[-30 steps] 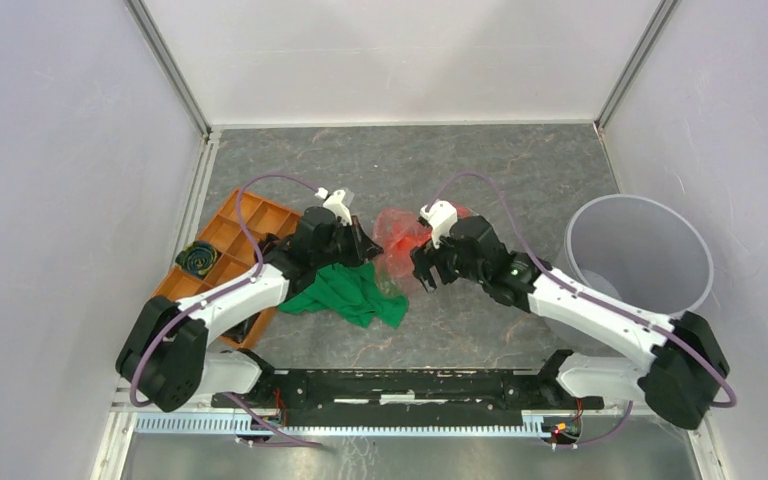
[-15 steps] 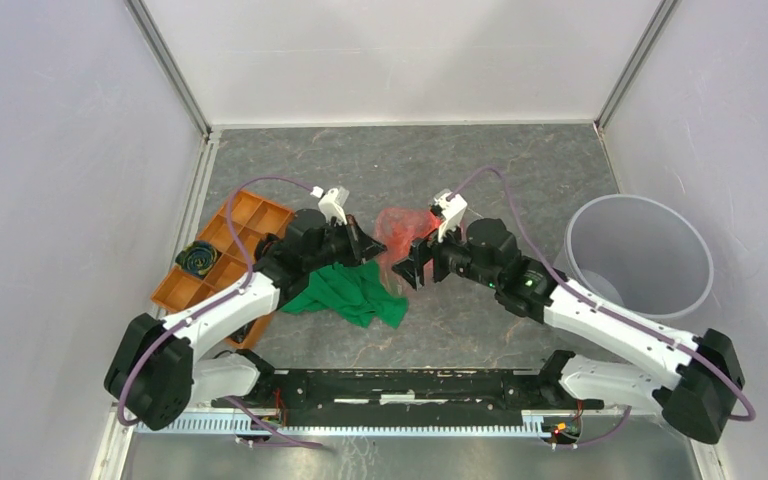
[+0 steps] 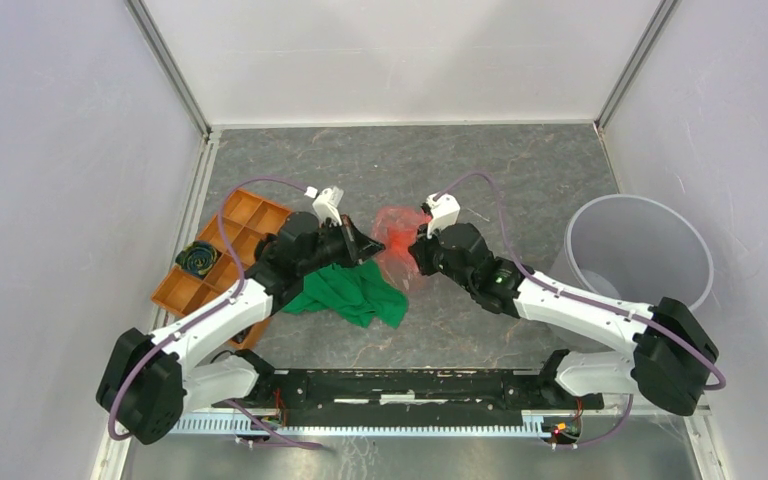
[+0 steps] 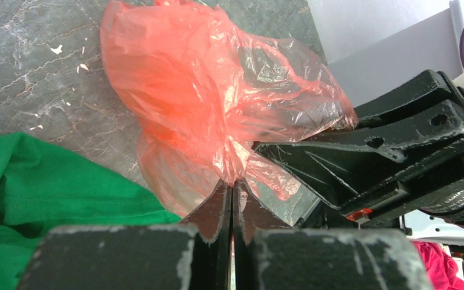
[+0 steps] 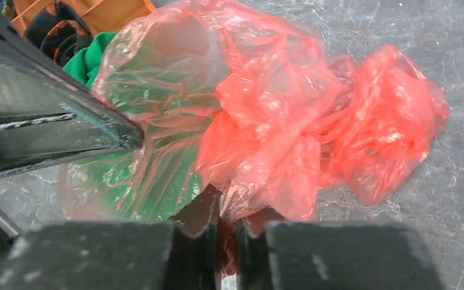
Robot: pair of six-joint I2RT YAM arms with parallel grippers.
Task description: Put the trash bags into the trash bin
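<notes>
- The trash bag (image 3: 397, 245) is held up crumpled above the table (image 3: 410, 170) near its middle, between the two grippers; it is well apart from the trash bin (image 3: 650, 225), which stands upright at 3 o'clock from it with its mouth open to the top camera
- In the top view the bag's long axis runs roughly 12 to 6 o'clock; the dense red bunch is at the 12 o'clock end and the paler, see-through film spreads toward 6 o'clock
- That paler end hangs over the edge of the green cloth (image 3: 355, 292); in the right wrist view the green shows through the film
- The left gripper (image 4: 231, 193) meets the bag from 9 o'clock; its fingers are pressed together with a fold of red film pinched at the tips
- The right gripper (image 5: 226, 223) meets it from 3 o'clock; its fingers are drawn close with red film caught between them
- The orange tray (image 3: 225, 250) sits at 9 o'clock, beyond the cloth
</notes>
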